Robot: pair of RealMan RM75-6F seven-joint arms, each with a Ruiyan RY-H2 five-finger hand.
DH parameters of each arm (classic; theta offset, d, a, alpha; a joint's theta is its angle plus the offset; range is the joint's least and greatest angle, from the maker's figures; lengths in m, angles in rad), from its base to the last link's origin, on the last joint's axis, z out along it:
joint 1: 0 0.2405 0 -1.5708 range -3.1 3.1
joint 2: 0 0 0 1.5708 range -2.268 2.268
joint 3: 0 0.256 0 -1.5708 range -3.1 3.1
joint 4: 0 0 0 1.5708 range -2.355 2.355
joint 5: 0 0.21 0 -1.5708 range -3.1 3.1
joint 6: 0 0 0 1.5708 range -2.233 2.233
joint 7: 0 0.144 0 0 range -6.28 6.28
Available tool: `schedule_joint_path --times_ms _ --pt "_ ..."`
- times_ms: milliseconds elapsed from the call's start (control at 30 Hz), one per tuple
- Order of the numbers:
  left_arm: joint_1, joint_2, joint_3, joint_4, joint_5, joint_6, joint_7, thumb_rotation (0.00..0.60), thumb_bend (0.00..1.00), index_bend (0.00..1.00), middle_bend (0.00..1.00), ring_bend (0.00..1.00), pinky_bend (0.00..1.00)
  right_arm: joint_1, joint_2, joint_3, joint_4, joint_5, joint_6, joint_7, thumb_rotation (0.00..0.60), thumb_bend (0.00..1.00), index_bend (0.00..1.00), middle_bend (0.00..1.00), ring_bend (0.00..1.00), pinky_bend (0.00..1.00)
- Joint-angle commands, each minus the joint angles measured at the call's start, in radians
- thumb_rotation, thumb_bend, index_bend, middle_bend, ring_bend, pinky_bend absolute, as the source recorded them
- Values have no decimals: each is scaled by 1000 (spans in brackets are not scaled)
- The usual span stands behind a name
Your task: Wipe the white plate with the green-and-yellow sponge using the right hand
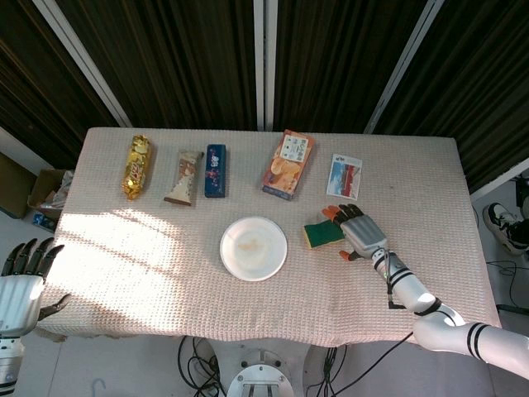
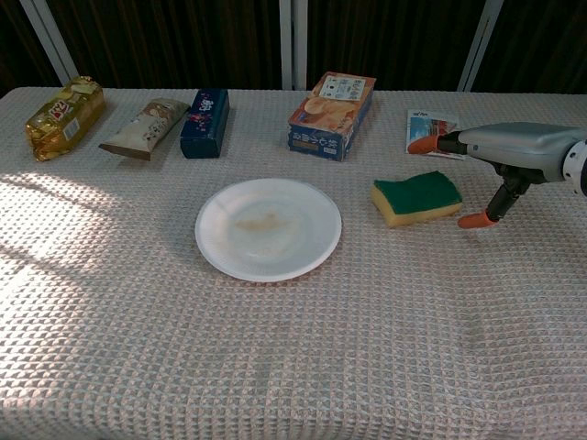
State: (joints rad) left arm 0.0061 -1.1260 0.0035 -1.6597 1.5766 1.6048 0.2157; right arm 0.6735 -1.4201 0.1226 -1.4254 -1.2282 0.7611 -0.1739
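A white plate (image 1: 254, 247) (image 2: 268, 227) with a brownish smear lies mid-table. To its right rests the green-and-yellow sponge (image 1: 323, 234) (image 2: 416, 198), green face up. My right hand (image 1: 359, 230) (image 2: 500, 156) hovers just right of the sponge with its fingers spread, holding nothing; its thumb points down beside the sponge's right end. Whether a finger touches the sponge I cannot tell. My left hand (image 1: 23, 273) stays off the table's left edge, fingers apart and empty, seen only in the head view.
Along the back of the table lie a gold snack bag (image 1: 137, 165), a beige wrapped bar (image 1: 184, 176), a blue pack (image 1: 215, 170), an orange box (image 1: 288, 164) and a small white packet (image 1: 345, 175). Cables hang below the front edge.
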Motion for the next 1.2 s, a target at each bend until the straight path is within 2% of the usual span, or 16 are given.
schedule_joint_path --times_ms 33,300,733,1200 --pt "-3 3 -2 -7 -2 -6 7 600 0 178 118 85 114 3 -7 -4 9 -4 2 10 600 174 56 59 0 9" --pt "-1 6 -1 -13 5 -3 10 600 0 178 118 85 114 12 -17 -14 19 -33 15 28 600 182 83 73 0 9" --pt "10 3 -2 0 -12 -4 -8 600 0 178 119 85 114 66 -94 -18 104 -62 12 -32 600 221 245 151 0 9" --pt "18 6 -2 8 -25 -7 -22 600 0 178 119 85 114 70 -134 -19 154 -63 37 -18 600 248 268 224 18 29"
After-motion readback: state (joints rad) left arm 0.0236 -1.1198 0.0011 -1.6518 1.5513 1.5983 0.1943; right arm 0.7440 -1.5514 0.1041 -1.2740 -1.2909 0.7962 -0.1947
